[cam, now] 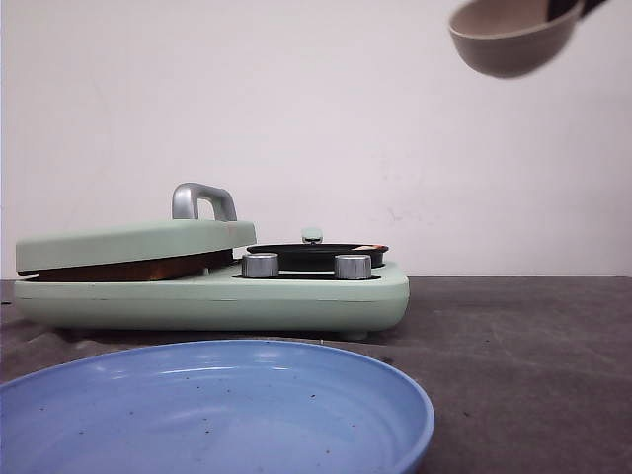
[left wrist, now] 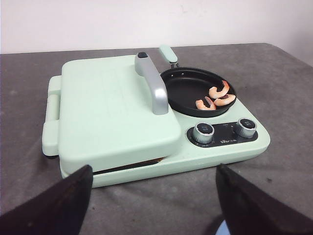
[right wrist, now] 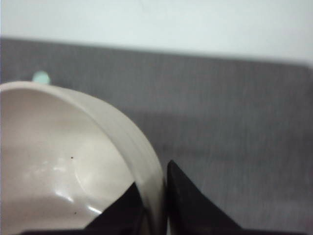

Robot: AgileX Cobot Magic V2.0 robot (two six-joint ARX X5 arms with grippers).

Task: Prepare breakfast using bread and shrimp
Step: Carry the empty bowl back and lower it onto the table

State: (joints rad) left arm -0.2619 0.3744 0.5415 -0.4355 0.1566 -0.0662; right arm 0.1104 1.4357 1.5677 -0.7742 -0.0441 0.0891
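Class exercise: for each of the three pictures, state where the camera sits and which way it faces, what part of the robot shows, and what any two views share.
Front view: low at the table edge, facing forward past the blue plate to the breakfast maker.
Left wrist view: above, looking down on the maker, with shrimp in its pan; dark fingers apart.
Right wrist view: close behind fingers pinching the beige bowl rim.
Shared: maker; bowl.

Even, soft bright light w/ faint shadows; right wrist view blurry, bowl (right wrist: pixel 58 166) out of focus close up.
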